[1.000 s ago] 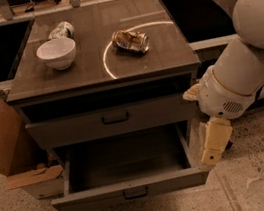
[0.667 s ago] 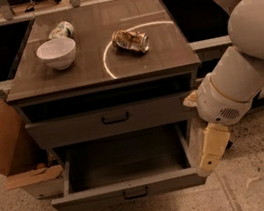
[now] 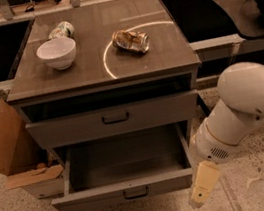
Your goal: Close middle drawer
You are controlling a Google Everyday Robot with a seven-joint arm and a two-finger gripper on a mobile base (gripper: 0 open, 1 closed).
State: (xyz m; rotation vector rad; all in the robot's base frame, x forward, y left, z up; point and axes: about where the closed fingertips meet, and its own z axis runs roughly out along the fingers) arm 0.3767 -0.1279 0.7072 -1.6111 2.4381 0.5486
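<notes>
One middle drawer (image 3: pixel 97 197) pulled out; end effector (image 3: pixel 204 189) by its R frt corner, grip unclear.

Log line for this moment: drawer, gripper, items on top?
middle drawer: pulled out, not closed | gripper: low, beside drawer's front right corner, contact unclear | cabinet top: white bowl, crushed can

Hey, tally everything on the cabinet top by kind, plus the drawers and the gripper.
Bowls: 1, white bowl
Cans on their sides: 2, crushed can, can behind bowl
Drawers: 2, middle drawer pulled out, upper drawer
Grippers: 1, gripper beside middle drawer's right front corner
Total: 6
</notes>
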